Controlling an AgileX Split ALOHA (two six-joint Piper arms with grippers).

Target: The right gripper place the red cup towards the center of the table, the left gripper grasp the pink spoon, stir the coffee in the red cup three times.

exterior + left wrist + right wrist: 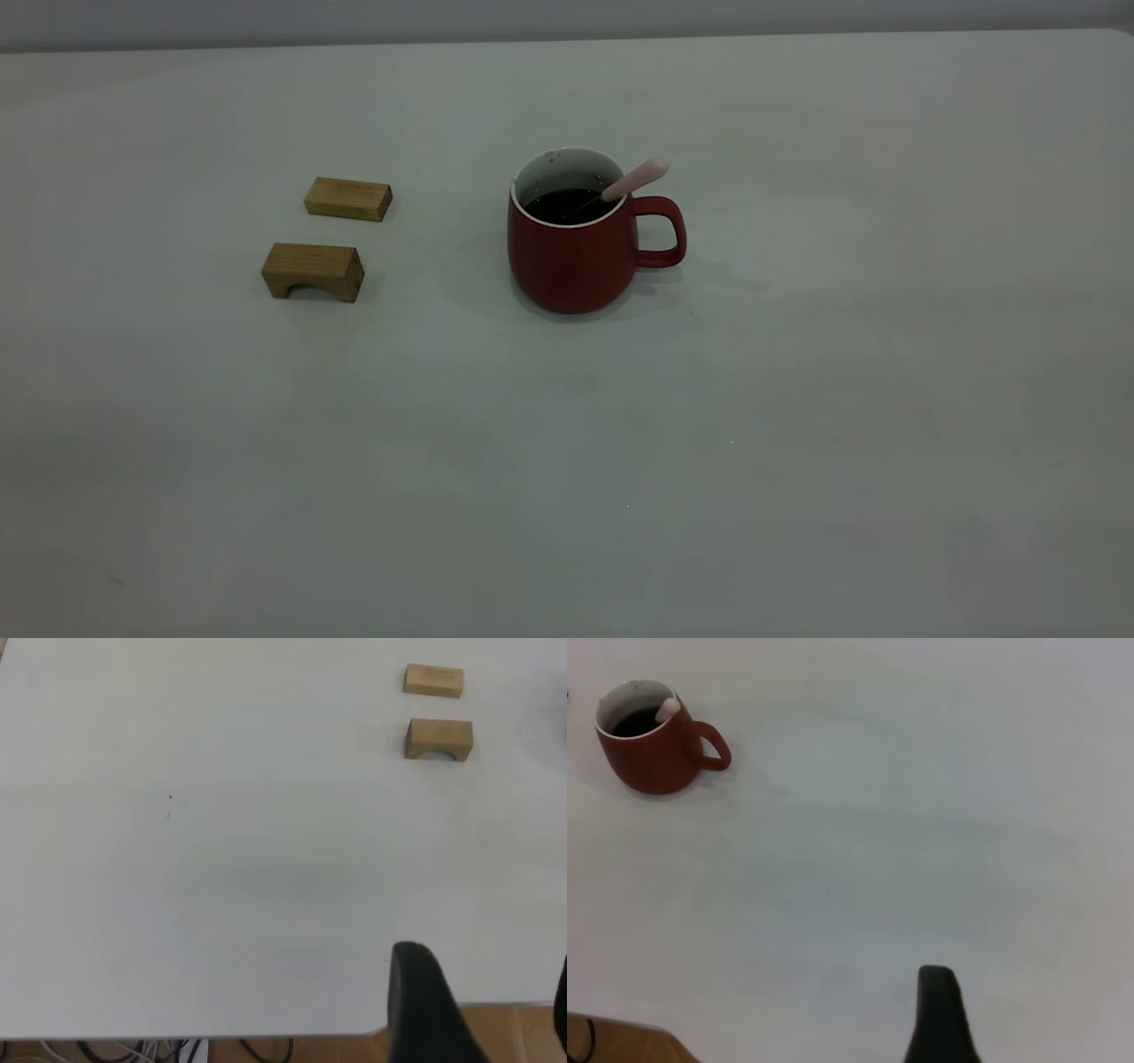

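Observation:
The red cup (576, 257) stands upright near the middle of the table (567, 461), its handle pointing to the right side of the exterior view. Dark coffee (567, 206) fills it. The pink spoon (634, 179) leans inside on the rim above the handle, with no gripper on it. Neither arm shows in the exterior view. My left gripper (487, 970) is open and empty over the table's edge, far from the cup. My right gripper (1041, 1010) is open and empty, well away from the red cup (651, 757) and the pink spoon (671, 708).
Two tan wooden blocks lie left of the cup: a flat one (348, 198) and an arched one (313, 271). The left wrist view shows both blocks (433, 680) (439, 738), the table edge, wooden floor and cables below it.

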